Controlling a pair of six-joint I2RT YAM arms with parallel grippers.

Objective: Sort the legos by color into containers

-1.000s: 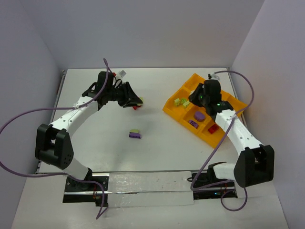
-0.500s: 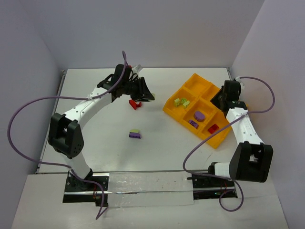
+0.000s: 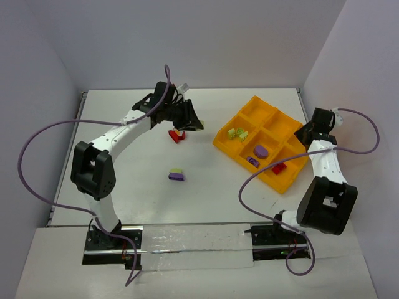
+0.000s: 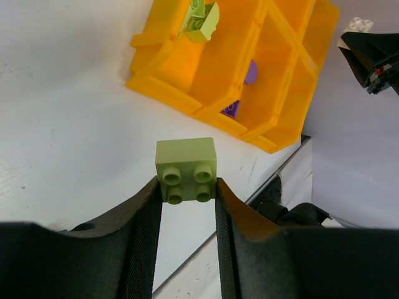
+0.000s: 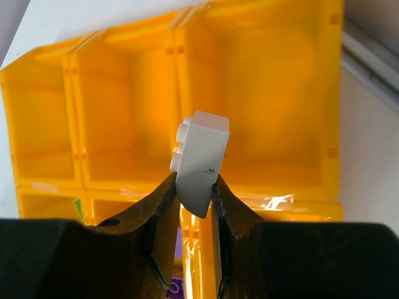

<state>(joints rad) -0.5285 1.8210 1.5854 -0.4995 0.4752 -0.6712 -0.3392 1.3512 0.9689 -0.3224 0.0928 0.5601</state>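
My left gripper (image 3: pixel 192 123) is shut on a pale yellow-green brick (image 4: pixel 186 169), studs toward the camera, above the table left of the orange-yellow tray (image 3: pixel 254 101). My right gripper (image 3: pixel 308 132) is shut on a white brick (image 5: pixel 201 159) over the tray's right side. A red brick (image 3: pixel 176 135) lies just below the left gripper. A purple and green clump (image 3: pixel 176 175) lies mid-table. In the tray, green bricks (image 3: pixel 237 133) fill one compartment, purple pieces (image 3: pixel 260 151) another, and a red brick (image 3: pixel 278 167) a third.
The tray's raised divider walls (image 5: pixel 181 75) stand right under my right gripper. The table's right edge and the side wall are close behind the right arm. Purple cables loop beside both arms.
My left gripper kept hold of the yellow-green brick and moved right toward the tray. My right arm swung from the tray's middle to its right edge.
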